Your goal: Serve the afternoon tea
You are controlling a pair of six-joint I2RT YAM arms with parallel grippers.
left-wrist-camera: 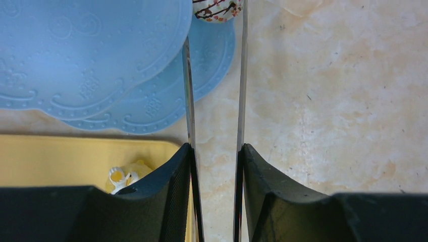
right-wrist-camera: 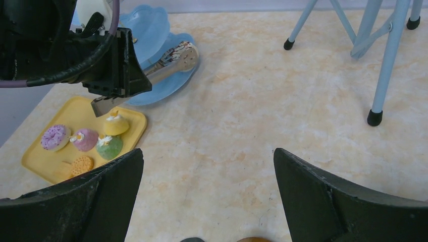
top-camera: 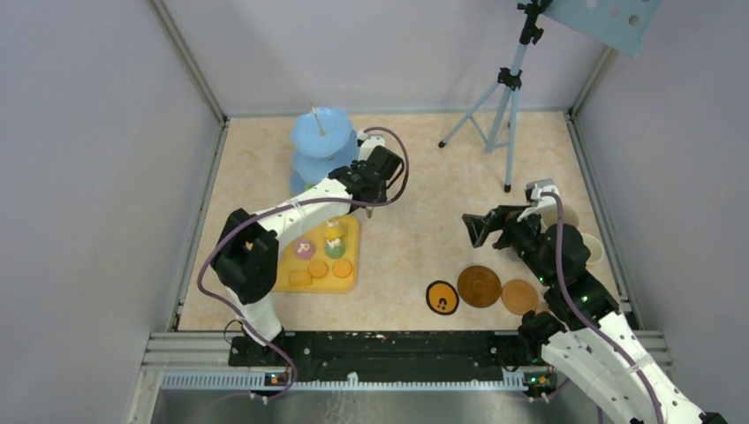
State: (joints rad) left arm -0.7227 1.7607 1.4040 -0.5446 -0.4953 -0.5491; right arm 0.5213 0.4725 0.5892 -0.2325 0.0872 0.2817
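Left wrist view had the left gripper [left-wrist-camera: 214, 151] pinching the long metal tongs [left-wrist-camera: 188, 101], both blades pressed between its fingers. Their tips held a drizzled pastry at 12 o'clock, over the edge of the light-blue stand [left-wrist-camera: 75, 60]. At 8 o'clock lay the yellow tray [left-wrist-camera: 50, 156], with a yellow pastry [left-wrist-camera: 123, 177] on it.

Right wrist view showed the right gripper [right-wrist-camera: 208, 156] spread wide, holding nothing, above the table [right-wrist-camera: 262, 101]. At 10 o'clock the tray carried a purple doughnut [right-wrist-camera: 54, 137], a pink pastry [right-wrist-camera: 86, 139], a green pastry [right-wrist-camera: 109, 146] and an orange biscuit [right-wrist-camera: 82, 164].

From above, two brown coasters [top-camera: 480, 286] sat at 6 o'clock of that gripper. The mugs [top-camera: 566, 215] stood at 3 o'clock, partly hidden by the arm.
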